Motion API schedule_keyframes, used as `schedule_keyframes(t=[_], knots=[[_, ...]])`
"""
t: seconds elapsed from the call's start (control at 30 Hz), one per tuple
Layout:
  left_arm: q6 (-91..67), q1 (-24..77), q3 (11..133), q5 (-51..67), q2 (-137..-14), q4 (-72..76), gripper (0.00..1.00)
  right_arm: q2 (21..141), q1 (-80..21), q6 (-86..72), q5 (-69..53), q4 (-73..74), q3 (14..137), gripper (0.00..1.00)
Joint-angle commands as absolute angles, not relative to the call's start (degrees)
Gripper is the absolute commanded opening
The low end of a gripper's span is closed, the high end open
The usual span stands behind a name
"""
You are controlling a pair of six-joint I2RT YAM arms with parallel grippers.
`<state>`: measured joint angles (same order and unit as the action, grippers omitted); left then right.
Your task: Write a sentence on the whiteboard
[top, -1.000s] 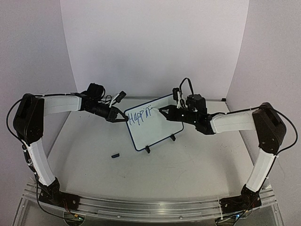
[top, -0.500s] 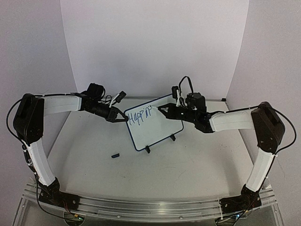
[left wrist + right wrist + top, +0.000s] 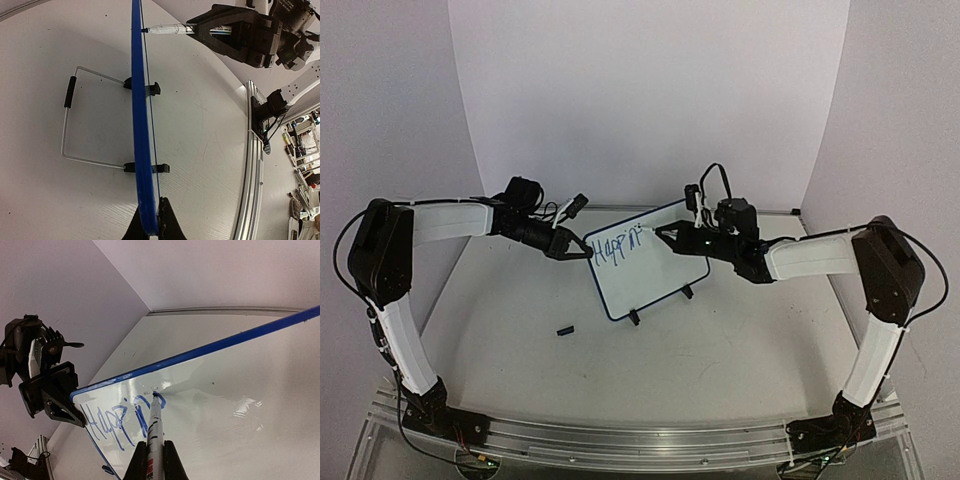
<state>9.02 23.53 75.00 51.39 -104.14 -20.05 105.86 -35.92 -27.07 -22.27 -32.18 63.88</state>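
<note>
The whiteboard (image 3: 650, 275) stands tilted on its clip feet (image 3: 150, 89) near the middle of the table (image 3: 740, 360), a little toward 12 o'clock in the top view. My left gripper (image 3: 580, 250) is clamped on the board's corner at 9 o'clock. My right gripper (image 3: 156, 460) is closed on the marker (image 3: 154, 422), which comes in from 3 o'clock with its tip on the white face. The sentence (image 3: 117, 421) reads "Happin" plus one new stroke, in the upper left part of the board.

My main worry is the support. I hold the board at one corner only, and behind it there is just a thin wire stand (image 3: 64, 130). If I press too hard near the 3 o'clock side, I think the board can swing back around the clamp, and the strokes will break or fade. The marker is slim, so it may also slide or rotate in the jaws. The line climbs toward the upper rim, so the letters may run out of room there.

A small black piece (image 3: 564, 329), maybe the cap, lies at 7 o'clock from the board, well apart from it. The table is white and matte with light marks, and an aluminium rail (image 3: 640, 438) runs along the 6 o'clock edge. Plain white panels (image 3: 650, 100) close the scene at 9, 12 and 3 o'clock.
</note>
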Motion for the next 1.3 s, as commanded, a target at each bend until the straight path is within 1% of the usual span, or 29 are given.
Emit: schedule_keyframes(t=[0.0,0.2,0.6,0.77,0.93,1.27], knots=[[13.1,25.1,75.9,48.0,-103.9,-23.0,0.00,106.2,-35.7,-27.2,-23.1,-32.3,62.3,0.00],[13.1,25.1,75.9,48.0,-104.0,-23.0,0.00,106.0,-35.7,-27.3,-23.2,-32.2,61.1,0.00],[13.1,25.2,75.9,48.0,-103.9,-23.0,0.00,103.3,-35.7,-27.6,-17.5,-32.1,58.3,0.00],[13.1,25.3,75.9,48.0,-103.9,-23.0,0.00,101.7,-35.7,-27.3,-16.2,-32.4,59.0,0.00],[13.1,25.3,75.9,48.0,-103.9,-23.1,0.00,100.5,-35.7,-27.2,-17.4,-33.6,60.5,0.00],[13.2,25.4,75.9,47.9,-103.9,-23.1,0.00,102.4,-35.2,-27.4,-17.9,-34.7,62.6,0.00]])
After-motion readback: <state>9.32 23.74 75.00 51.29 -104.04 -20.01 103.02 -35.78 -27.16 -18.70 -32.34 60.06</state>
